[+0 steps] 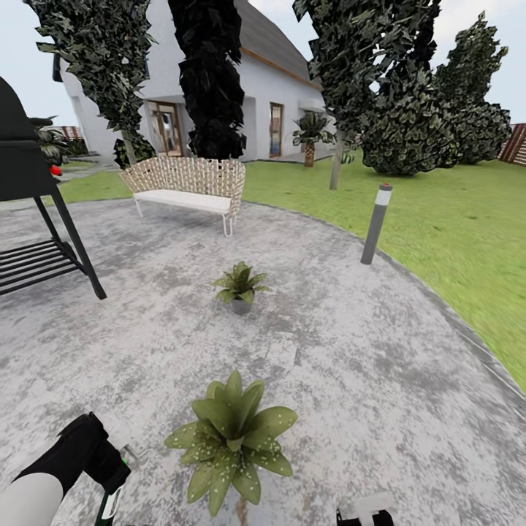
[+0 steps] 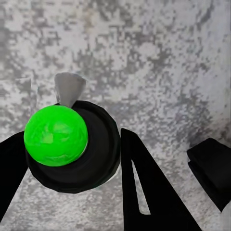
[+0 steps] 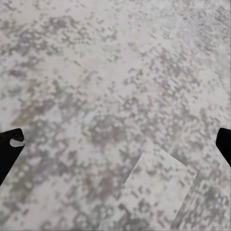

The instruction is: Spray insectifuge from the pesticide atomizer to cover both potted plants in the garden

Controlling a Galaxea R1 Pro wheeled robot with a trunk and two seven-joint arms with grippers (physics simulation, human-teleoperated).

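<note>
The pesticide atomizer point(image 2: 55, 137) has a bright green cap, a dark round body and a pale grey nozzle. It sits between the two black fingers of my left gripper point(image 2: 71, 144), which is shut on it. In the head view it hangs as a dark green bottle point(image 1: 109, 505) under that gripper point(image 1: 109, 473), just left of the near potted plant point(image 1: 234, 438). The second potted plant point(image 1: 239, 286) stands farther out in its small grey pot on the patio. My right gripper point(image 1: 365, 516) is low at the frame's bottom edge. Its fingers point(image 3: 10, 147) stand wide apart over bare paving, so it is open.
The round grey patio point(image 1: 380, 380) is bordered by lawn point(image 1: 467, 219) on the right. A grey bollard lamp point(image 1: 376, 223) stands at its edge. A white wicker bench point(image 1: 186, 186) sits at the back, a black grill stand point(image 1: 33, 212) at the left. House and trees lie beyond.
</note>
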